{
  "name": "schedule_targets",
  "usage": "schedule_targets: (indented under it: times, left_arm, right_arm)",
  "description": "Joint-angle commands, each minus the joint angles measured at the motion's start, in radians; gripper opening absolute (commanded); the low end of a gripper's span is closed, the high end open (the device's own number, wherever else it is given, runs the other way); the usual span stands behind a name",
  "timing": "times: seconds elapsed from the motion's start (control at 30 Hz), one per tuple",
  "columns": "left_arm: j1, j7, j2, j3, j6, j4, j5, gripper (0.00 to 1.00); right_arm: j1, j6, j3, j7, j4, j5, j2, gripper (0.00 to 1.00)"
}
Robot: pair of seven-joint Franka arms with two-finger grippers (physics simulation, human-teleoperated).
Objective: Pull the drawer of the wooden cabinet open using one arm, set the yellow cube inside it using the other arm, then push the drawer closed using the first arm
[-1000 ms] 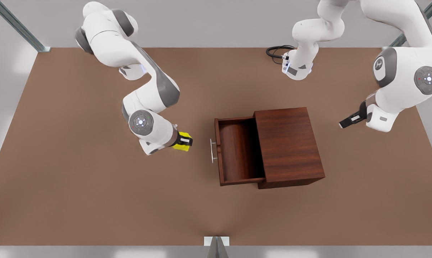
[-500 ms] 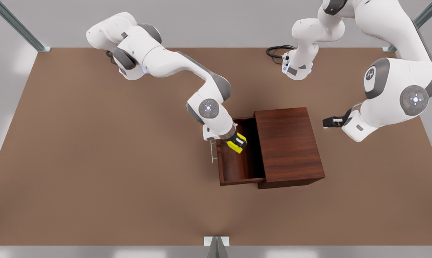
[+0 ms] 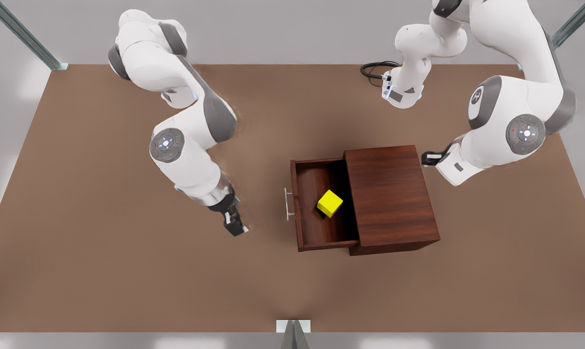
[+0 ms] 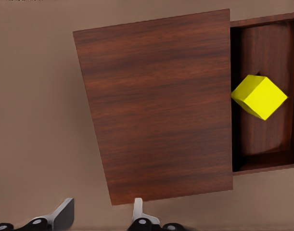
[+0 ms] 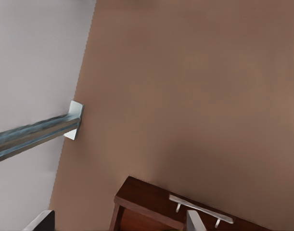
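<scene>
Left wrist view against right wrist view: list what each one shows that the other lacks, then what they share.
The left wrist view has the yellow cube in the open drawer, and the cabinet top. The right wrist view has the drawer's silver handle and a metal rail at the table edge. Both show the drawer, the brown table, and their own open gripper: the left gripper behind the cabinet, the right gripper before the handle.

I am counting one wooden cabinet (image 3: 392, 196), one drawer (image 3: 321, 206) and one yellow cube (image 3: 330, 203). I am working with two grippers: my left gripper (image 3: 426, 158) and my right gripper (image 3: 235, 224)
</scene>
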Motion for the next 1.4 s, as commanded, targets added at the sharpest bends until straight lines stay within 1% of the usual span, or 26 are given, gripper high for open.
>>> schedule_targets:
  times: [0.0,0.03,0.07,0.1,0.13,0.17,0.2,0.23,0.27,0.33,0.43,0.47,0.53,0.6,0.67,0.8,0.9,1.0,1.17,1.37]
  left_arm:
    - [-0.036,-0.577,0.001,-0.001,0.030,0.000,-0.013,0.00]
    - [-0.071,-0.740,0.001,-0.001,0.033,0.002,-0.013,0.00]
    - [-0.108,-0.875,0.003,-0.001,0.068,0.000,-0.013,0.00]
    - [-0.154,-1.054,0.015,-0.001,0.116,0.005,-0.014,0.00]
    - [-0.189,-1.255,0.044,-0.001,0.157,0.027,-0.014,0.00]
    - [-0.223,-1.439,0.061,-0.001,0.209,0.028,-0.014,0.00]
    - [-0.245,-1.629,0.072,-0.001,0.271,0.027,-0.016,0.00]
    - [-0.269,-1.752,0.078,-0.001,0.314,0.027,-0.017,0.00]
    - [-0.295,-1.803,0.084,-0.001,0.321,0.027,-0.017,0.00]
    - [-0.372,-1.973,0.118,-0.001,0.364,0.031,-0.013,0.00]
    - [-0.467,-2.246,0.156,-0.001,0.478,0.033,-0.010,0.00]
    - [-0.488,-2.277,0.174,-0.001,0.484,0.037,-0.003,0.00]
    - [-0.541,-2.493,0.282,0.004,0.620,0.120,0.018,0.00]
    - [-0.579,-2.521,0.325,0.004,0.663,0.152,0.018,0.00]
    - [-0.619,-2.582,0.362,0.005,0.734,0.152,0.061,0.00]
    - [-0.653,-2.601,0.421,0.008,0.797,0.151,0.082,0.00]
    - [-0.654,-2.599,0.469,0.013,0.798,0.146,0.113,0.00]
    - [-0.654,-2.596,0.506,0.035,0.867,0.146,0.113,0.00]
    - [-0.670,-2.595,0.544,0.035,0.869,0.146,0.150,0.00]
    - [-0.668,-2.556,0.560,0.036,0.867,0.140,0.188,0.00]
  right_arm:
    - [-0.126,-0.363,0.004,-0.462,-0.008,-0.041,-0.048,1.00]
    - [-0.206,-0.308,-0.011,-0.815,-0.168,-0.039,-0.120,1.00]
    - [-0.214,-0.201,-0.098,-1.071,-0.333,-0.039,-0.201,1.00]
    - [-0.215,-0.141,-0.180,-1.423,-0.491,-0.036,-0.279,1.00]
    - [-0.215,-0.133,-0.233,-1.600,-0.598,-0.042,-0.338,1.00]
    - [-0.215,-0.113,-0.254,-1.673,-0.672,-0.083,-0.385,1.00]
    - [-0.214,-0.119,-0.255,-1.667,-0.706,-0.110,-0.408,1.00]
    - [-0.211,-0.165,-0.258,-1.635,-0.696,-0.166,-0.398,1.00]
    - [-0.212,-0.169,-0.260,-1.632,-0.696,-0.165,-0.393,1.00]
    - [-0.227,-0.162,-0.263,-1.641,-0.696,-0.094,-0.393,1.00]
    - [-0.227,-0.166,-0.263,-1.632,-0.692,-0.090,-0.382,1.00]
    - [-0.227,-0.166,-0.263,-1.632,-0.692,-0.090,-0.382,1.00]
    - [-0.227,-0.169,-0.263,-1.630,-0.692,-0.090,-0.382,1.00]
    - [-0.227,-0.170,-0.263,-1.629,-0.692,-0.090,-0.382,1.00]
    - [-0.227,-0.172,-0.263,-1.629,-0.692,-0.090,-0.379,1.00]
    - [-0.227,-0.172,-0.261,-1.626,-0.692,-0.090,-0.376,1.00]
    - [-0.226,-0.172,-0.261,-1.626,-0.692,-0.091,-0.375,1.00]
    - [-0.226,-0.175,-0.261,-1.626,-0.692,-0.091,-0.375,1.00]
    - [-0.226,-0.175,-0.261,-1.626,-0.692,-0.093,-0.375,1.00]
    - [-0.226,-0.175,-0.260,-1.626,-0.690,-0.091,-0.369,1.00]
